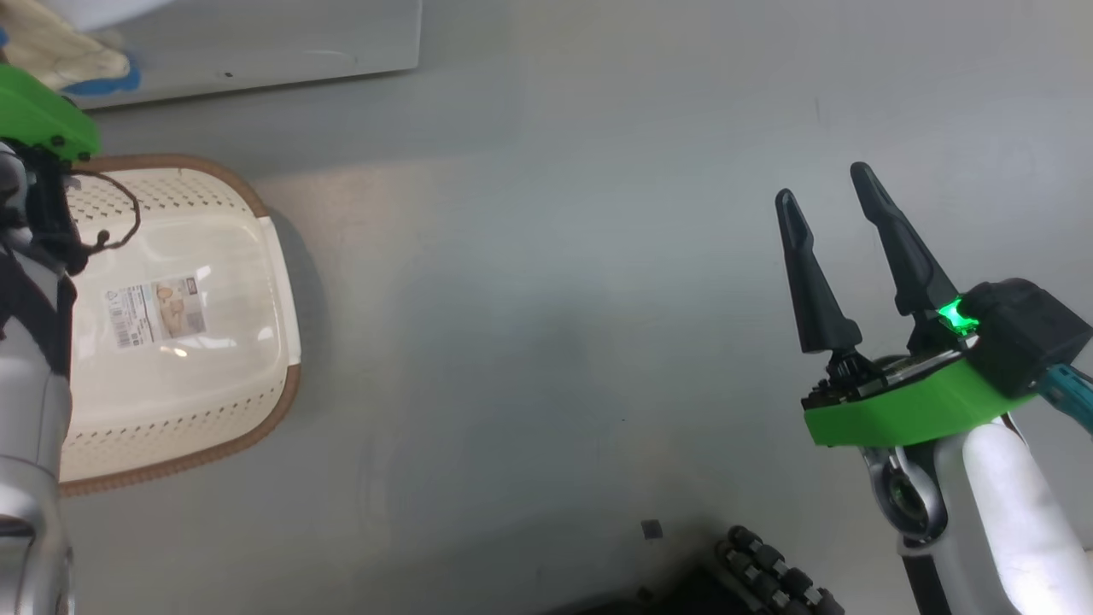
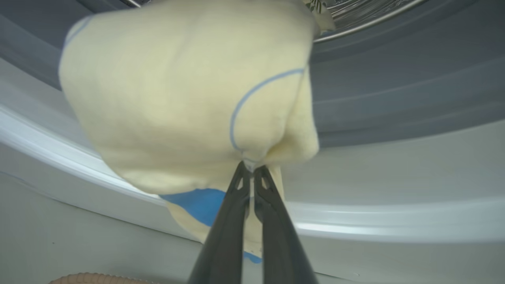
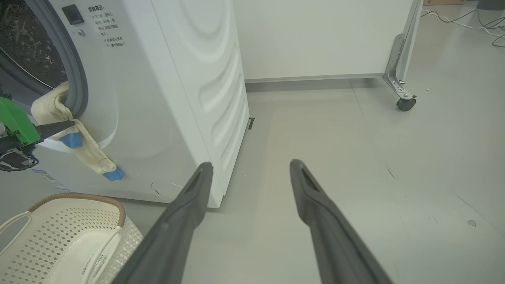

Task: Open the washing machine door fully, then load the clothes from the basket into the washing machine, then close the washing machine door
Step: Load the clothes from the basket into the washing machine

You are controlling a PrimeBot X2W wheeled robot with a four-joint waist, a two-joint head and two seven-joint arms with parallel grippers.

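Head view, container: one cream perforated basket (image 1: 271, 282) with a brown rim sits on the grey floor (image 1: 555, 342), far to the left of the right gripper (image 1: 821, 184). One label (image 1: 155, 313) shows on its bare bottom.
Head view, tool: the right gripper's two dark fingers are spread apart, with nothing between them.
Head view, clothes: a bit of cream garment (image 1: 60, 55) shows against the washing machine (image 1: 256, 43), at the top left corner.
Left wrist view, tool: the left gripper (image 2: 250, 169) has its fingers pressed together, pinching a fold of the cream garment.
Left wrist view, clothes: one garment bulges beyond the fingertips, and one blue patch (image 2: 197, 203) lies beside the fingers.
Left wrist view, container: the steel drum (image 2: 367, 12) and the grey rubber ring (image 2: 394, 79) lie past the garment.
Right wrist view, container: the drum mouth is ahead and left of the spread right gripper. The one garment lies over the ring and hangs down the white front, showing two blue patches.
Right wrist view, basket: one, low and left of the fingers.
Right wrist view, other: one caster (image 3: 406, 103) is ahead to the right.
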